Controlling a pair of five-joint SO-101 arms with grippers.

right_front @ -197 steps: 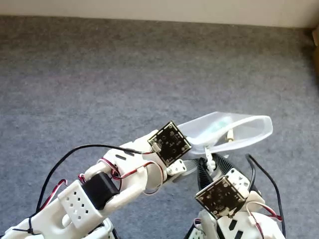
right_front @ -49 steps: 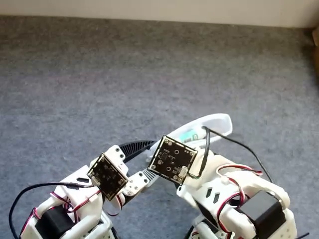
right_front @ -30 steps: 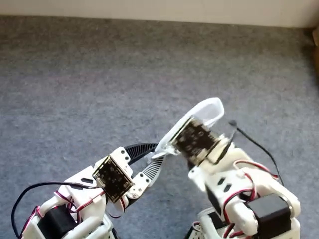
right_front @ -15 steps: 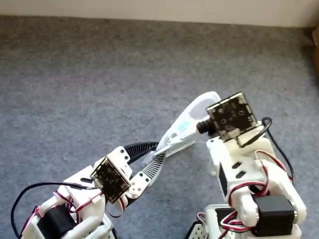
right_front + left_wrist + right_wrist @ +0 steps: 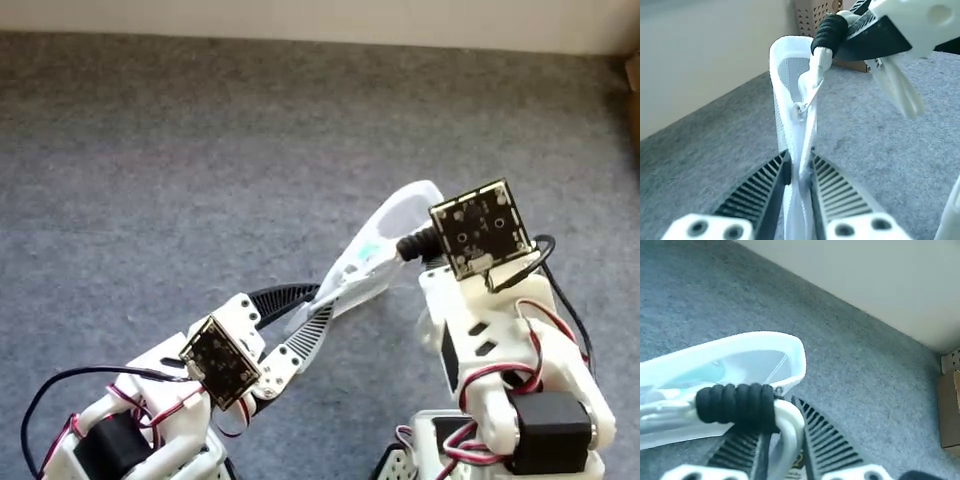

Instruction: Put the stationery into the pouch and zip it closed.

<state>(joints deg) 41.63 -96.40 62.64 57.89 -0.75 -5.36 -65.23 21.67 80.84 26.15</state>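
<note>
Left gripper, high view: lower left of centre, ribbed black fingers clamped on the near end of the pouch. Pouch is white and see-through, standing on edge and running diagonally from that grip up to centre right, far end rounded. Teal item shows through its side about midway. Right arm comes up from the lower right, its camera board over the pouch's far half. A black-wrapped bar pokes out from under the board and touches the pouch edge. Grey carpet all round, pale wall strip along the top. Left wrist view: left gripper pinches the pouch edge tight between both fingers, and the pouch rises upright away from the camera with its mesh wall showing. Zip pull sits partway along the edge. Right gripper is beyond it, and the white tip of its black-wrapped bar reaches down to the pull. Box behind, by the wall. Right wrist view: right gripper is right at the pouch, black-wrapped bar lying across its edge; it is closed. Teal item is inside. Box sits on the carpet, well apart.
</note>
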